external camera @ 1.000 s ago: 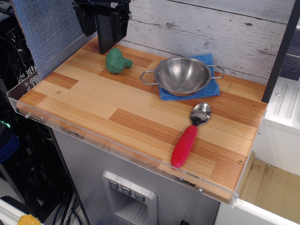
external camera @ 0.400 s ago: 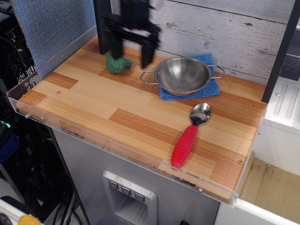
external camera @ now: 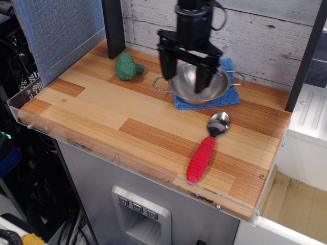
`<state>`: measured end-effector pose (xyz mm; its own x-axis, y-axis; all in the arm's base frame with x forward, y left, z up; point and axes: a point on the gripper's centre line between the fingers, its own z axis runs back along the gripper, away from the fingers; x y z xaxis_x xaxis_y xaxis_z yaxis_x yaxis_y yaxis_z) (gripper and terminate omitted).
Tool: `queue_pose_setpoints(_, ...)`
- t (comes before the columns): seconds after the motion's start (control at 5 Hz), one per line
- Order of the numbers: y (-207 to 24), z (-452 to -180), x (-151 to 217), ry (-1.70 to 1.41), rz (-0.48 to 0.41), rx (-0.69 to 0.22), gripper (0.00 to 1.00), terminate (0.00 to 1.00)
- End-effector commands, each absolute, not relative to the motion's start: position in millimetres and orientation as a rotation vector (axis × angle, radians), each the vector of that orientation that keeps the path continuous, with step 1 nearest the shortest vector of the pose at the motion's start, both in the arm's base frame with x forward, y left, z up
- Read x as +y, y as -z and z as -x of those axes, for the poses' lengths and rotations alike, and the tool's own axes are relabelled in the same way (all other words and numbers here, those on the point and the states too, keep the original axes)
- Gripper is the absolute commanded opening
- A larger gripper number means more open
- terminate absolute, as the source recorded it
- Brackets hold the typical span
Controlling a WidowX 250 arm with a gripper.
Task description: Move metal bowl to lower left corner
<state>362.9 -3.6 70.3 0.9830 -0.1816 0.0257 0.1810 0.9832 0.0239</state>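
Note:
The shiny metal bowl (external camera: pixel 217 88) with two wire loop handles sits on a blue cloth (external camera: pixel 229 97) at the back right of the striped wooden tabletop. My black gripper (external camera: pixel 185 75) hangs over the bowl's left half with its two fingers spread open and empty; one finger is at the left rim, the other over the bowl's inside. The lower left corner (external camera: pixel 30 109) of the tabletop, edged by a clear acrylic rim, lies far to the left and front of the bowl.
A green broccoli toy (external camera: pixel 127 66) lies at the back left. A red-handled metal spoon (external camera: pixel 207 148) lies in front of the bowl. A black post (external camera: pixel 113 25) stands at the back left, a grey plank wall behind.
My gripper has moved right from the back left, past the broccoli, to above the bowl, and has come lower. The bowl, spoon and broccoli have not moved.

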Motion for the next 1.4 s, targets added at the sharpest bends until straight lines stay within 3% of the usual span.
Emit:
queue_pose_setpoints(0.0,-92,-374,-15,0.211,0.002,-0.111,1.0,0.0)
queue_pose_setpoints(1.2,-43,-395,-42,0.268,-0.05,-0.059,1.0,0.0)
